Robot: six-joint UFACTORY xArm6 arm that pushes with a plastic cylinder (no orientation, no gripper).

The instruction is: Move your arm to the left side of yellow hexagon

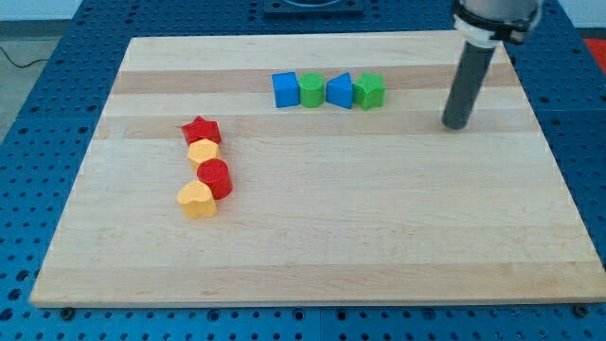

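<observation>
The yellow hexagon lies on the wooden board at the view's left, in a short column of blocks. Above it is a red star. Below it are a red round block and a yellow heart-shaped block. My tip rests on the board at the view's upper right, far to the right of the yellow hexagon and to the right of the row of blue and green blocks.
A row of blocks sits near the view's top centre: a blue square, a green round block, a blue triangular block and a green block. The wooden board lies on a blue perforated table.
</observation>
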